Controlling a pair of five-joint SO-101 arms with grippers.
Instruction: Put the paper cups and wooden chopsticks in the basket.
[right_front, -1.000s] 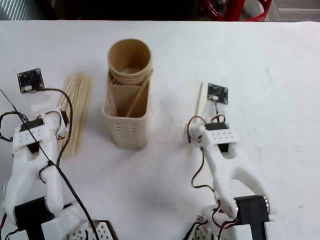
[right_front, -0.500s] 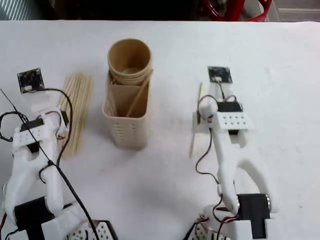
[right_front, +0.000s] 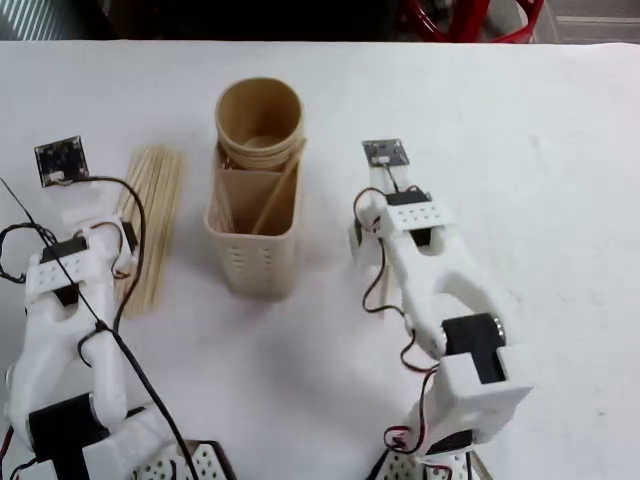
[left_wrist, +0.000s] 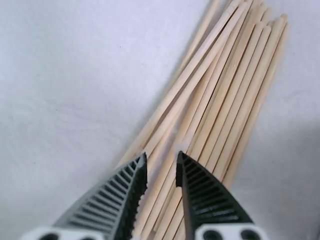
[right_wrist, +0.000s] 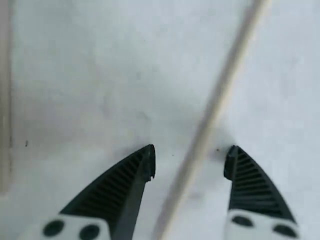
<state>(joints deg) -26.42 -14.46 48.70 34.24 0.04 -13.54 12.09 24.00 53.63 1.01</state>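
Observation:
A cream slotted basket (right_front: 250, 265) stands mid-table, with stacked tan paper cups (right_front: 260, 115) at its far end and a chopstick (right_front: 278, 195) leaning inside. A pile of wooden chopsticks (right_front: 152, 215) lies left of it. My left arm (right_front: 65, 270) rests at that pile. Its gripper (left_wrist: 161, 160) is over the chopsticks (left_wrist: 225, 100), jaws only narrowly apart. My right arm (right_front: 410, 230) sits just right of the basket. Its gripper (right_wrist: 190, 152) is open low over the table, with a single chopstick (right_wrist: 215, 110) lying between the fingers.
White tablecloth (right_front: 560, 180) gives free room to the right and in front of the basket. A red object (right_front: 470, 15) sits beyond the table's far edge. A tan strip (right_wrist: 4, 100) runs along the side of the right wrist view.
My right arm has swung left toward the basket and now covers the single chopstick in the high view. The left arm has not moved.

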